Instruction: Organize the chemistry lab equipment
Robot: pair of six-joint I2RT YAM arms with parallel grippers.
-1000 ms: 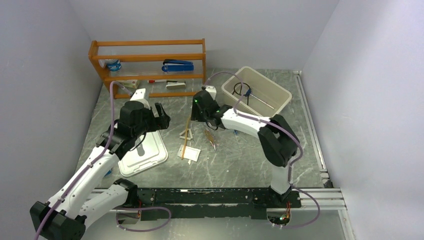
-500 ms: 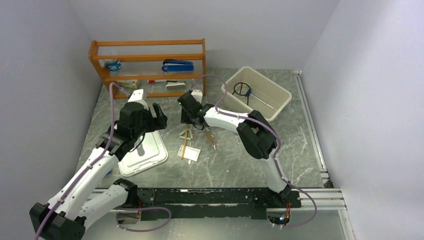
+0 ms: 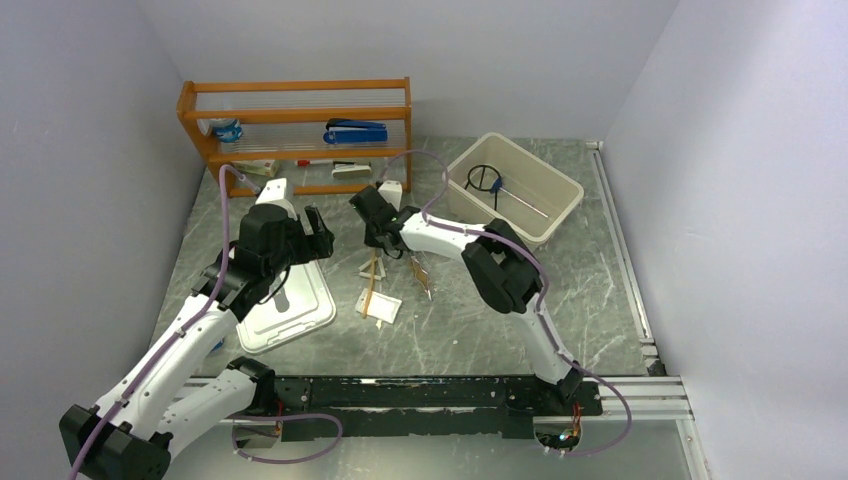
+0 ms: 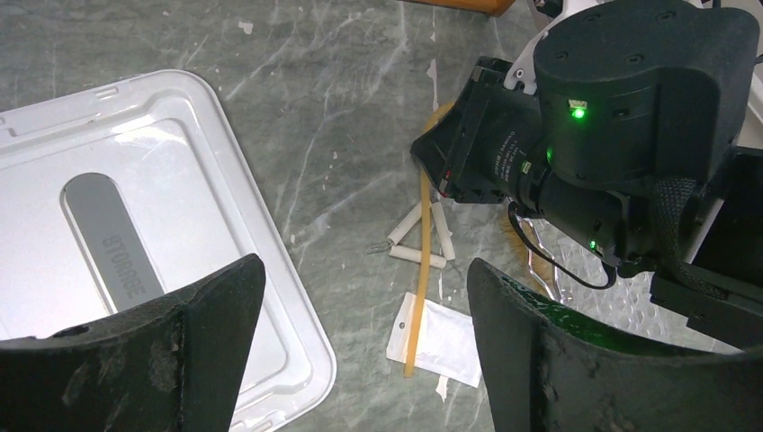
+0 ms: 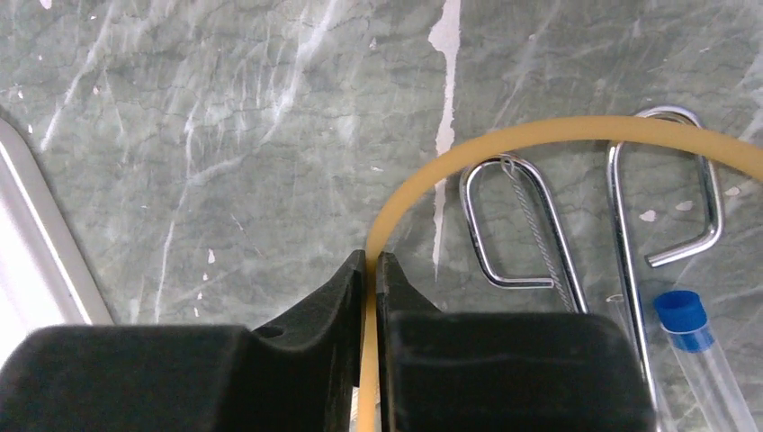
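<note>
You have one white plastic lid [image 4: 207,180] under your left gripper [image 4: 364,270], fingers wide apart. Your right gripper [image 5: 372,270] is clamped on the one amber rubber tubing [image 5: 540,133], which runs between its fingertips and arcs across one pair of metal wire tongs [image 5: 621,225], beside one blue-capped clear tube [image 5: 693,337].

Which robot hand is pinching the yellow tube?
The right hand, closed on the amber rubber tubing; the left hand hangs wide open, holding nothing.

One amber tubing [image 4: 420,279], one triangle [image 4: 410,256], one white lid [image 4: 225,225], one beige bin [image 3: 540,163]
</note>
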